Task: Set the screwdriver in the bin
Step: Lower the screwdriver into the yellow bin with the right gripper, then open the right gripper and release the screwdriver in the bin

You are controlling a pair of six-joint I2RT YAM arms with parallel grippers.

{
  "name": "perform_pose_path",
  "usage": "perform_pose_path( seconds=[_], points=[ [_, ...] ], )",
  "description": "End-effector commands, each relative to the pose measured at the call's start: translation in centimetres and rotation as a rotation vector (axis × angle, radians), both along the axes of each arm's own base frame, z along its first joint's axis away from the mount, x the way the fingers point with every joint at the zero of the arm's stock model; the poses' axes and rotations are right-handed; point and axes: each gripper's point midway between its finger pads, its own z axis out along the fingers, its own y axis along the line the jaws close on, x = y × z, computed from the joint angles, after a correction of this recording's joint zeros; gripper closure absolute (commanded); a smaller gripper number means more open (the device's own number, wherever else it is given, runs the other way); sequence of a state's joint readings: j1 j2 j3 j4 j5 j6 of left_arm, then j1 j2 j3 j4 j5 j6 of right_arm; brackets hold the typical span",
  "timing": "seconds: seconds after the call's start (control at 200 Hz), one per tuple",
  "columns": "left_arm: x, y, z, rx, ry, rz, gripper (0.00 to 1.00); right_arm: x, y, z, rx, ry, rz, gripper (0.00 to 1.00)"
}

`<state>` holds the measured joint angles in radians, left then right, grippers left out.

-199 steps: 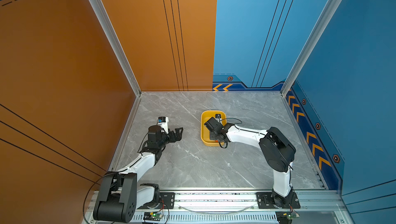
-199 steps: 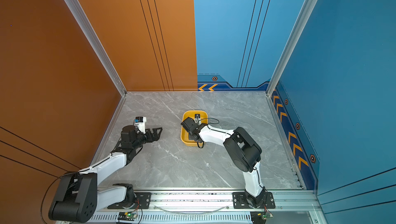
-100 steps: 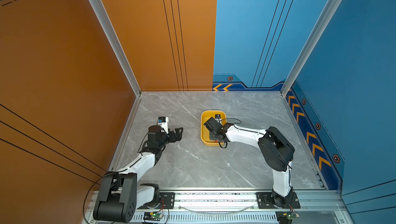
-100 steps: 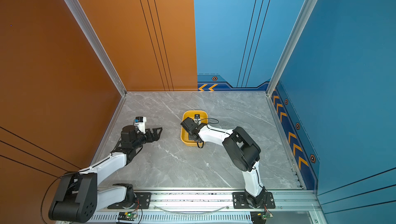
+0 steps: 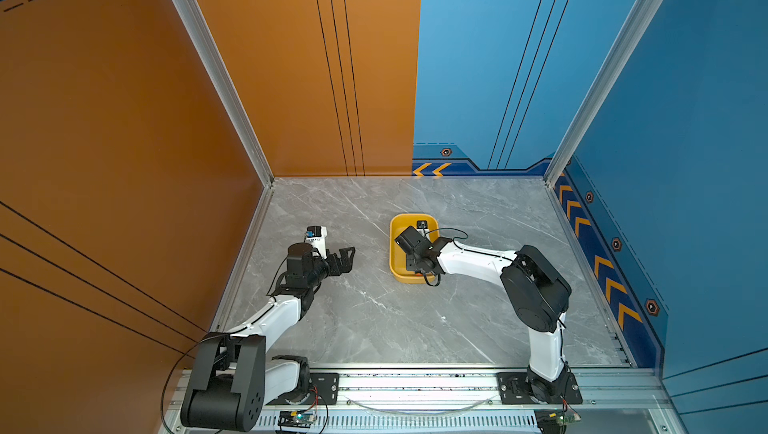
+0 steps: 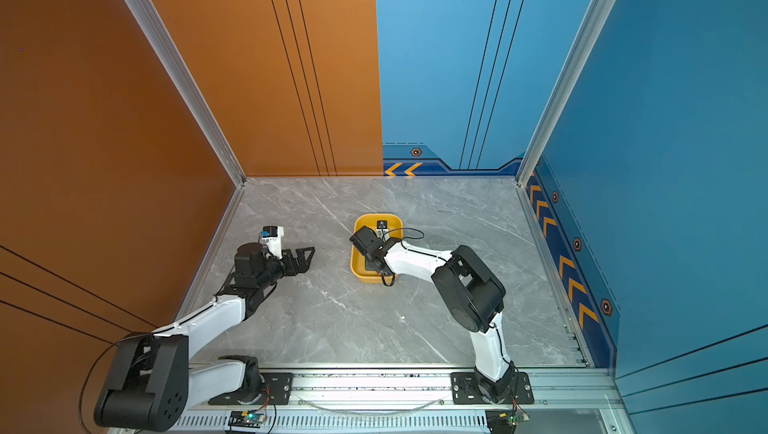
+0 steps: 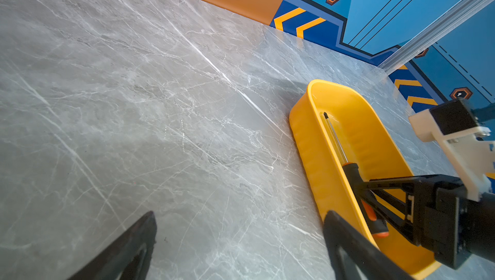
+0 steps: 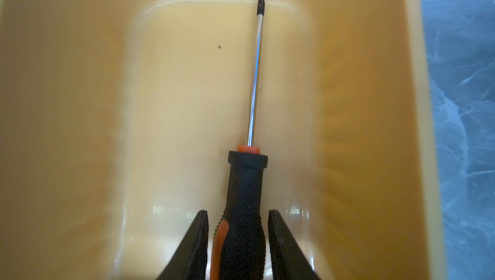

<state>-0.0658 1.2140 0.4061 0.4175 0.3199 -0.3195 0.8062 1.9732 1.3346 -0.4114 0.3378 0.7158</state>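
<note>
Both top views: we see the yellow bin mid-bench. The left claw sits at the bin's 9 o'clock, well apart, spread wide and empty. The right claw dips into the bin from 4 o'clock; we can't read its jaws here.

Left wrist: the screwdriver lies flat in the bin, tip toward the 12 o'clock end.

Right wrist: the right claw is slightly open with a gap on each side of the handle, gripping nothing. The screwdriver rests on the bin floor.

Grey veined worktop lies under the left pincer; an orange wall stands behind it, a blue chevron-marked wall well ahead.
</note>
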Motion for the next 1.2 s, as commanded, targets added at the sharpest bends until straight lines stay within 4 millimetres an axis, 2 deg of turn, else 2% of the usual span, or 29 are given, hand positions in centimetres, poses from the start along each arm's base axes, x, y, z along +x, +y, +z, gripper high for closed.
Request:
perform_pose_path(
  seconds=[0.0, 0.26, 0.561, 0.791, 0.916, 1.197],
  points=[
    [0.3, -0.6, 0.7, -0.005, -0.012, -0.035, 0.02, 0.2, 0.2, 0.4, 0.004, 0.001, -0.012, 0.62],
    [0.4, -0.6, 0.7, -0.005, -0.01, -0.036, 0.02, 0.0, 0.0, 2.1, -0.003, -0.004, 0.007, 0.59],
    [0.4, -0.6, 0.8, -0.005, -0.012, -0.035, 0.02, -0.7, -1.3, 6.3, -0.041, -0.03, 0.038, 0.55],
    [0.3, -0.7, 0.8, -0.007, -0.014, -0.038, 0.02, -2.1, -3.2, 8.9, -0.072, -0.021, 0.084, 0.45],
    [0.3, -0.7, 0.8, -0.007, -0.014, -0.039, 0.02, -2.9, -4.9, 9.5, -0.048, 0.001, 0.119, 0.33],
    [0.3, -0.7, 1.0, -0.007, -0.019, -0.04, 0.02, -4.3, -9.0, 11.2, -0.172, -0.106, 0.313, 0.31]
  ],
)
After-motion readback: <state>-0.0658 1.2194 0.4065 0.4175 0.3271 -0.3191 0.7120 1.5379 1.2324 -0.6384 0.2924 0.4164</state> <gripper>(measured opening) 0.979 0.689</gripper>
